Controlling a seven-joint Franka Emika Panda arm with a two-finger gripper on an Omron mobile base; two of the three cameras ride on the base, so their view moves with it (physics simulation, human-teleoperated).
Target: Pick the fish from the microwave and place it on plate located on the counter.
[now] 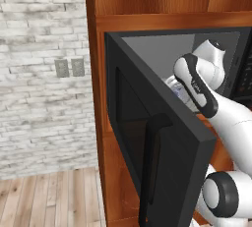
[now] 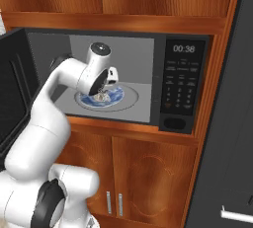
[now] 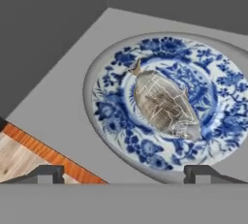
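The fish [image 3: 164,104] lies in the middle of a blue-patterned dish [image 3: 116,121] on the grey floor inside the microwave [image 2: 185,81]. The gripper [image 2: 102,93] hangs just above the dish, its jaws spread wide and holding nothing, one fingertip [image 3: 46,174] off the dish rim, the other over it. The microwave's door [image 1: 162,157] stands swung open toward the arm.

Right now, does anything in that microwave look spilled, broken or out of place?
Nothing stands out. The fish lies whole in the middle of the blue-patterned dish on the microwave floor, nothing spilled, and the open fingers hover above without touching it.
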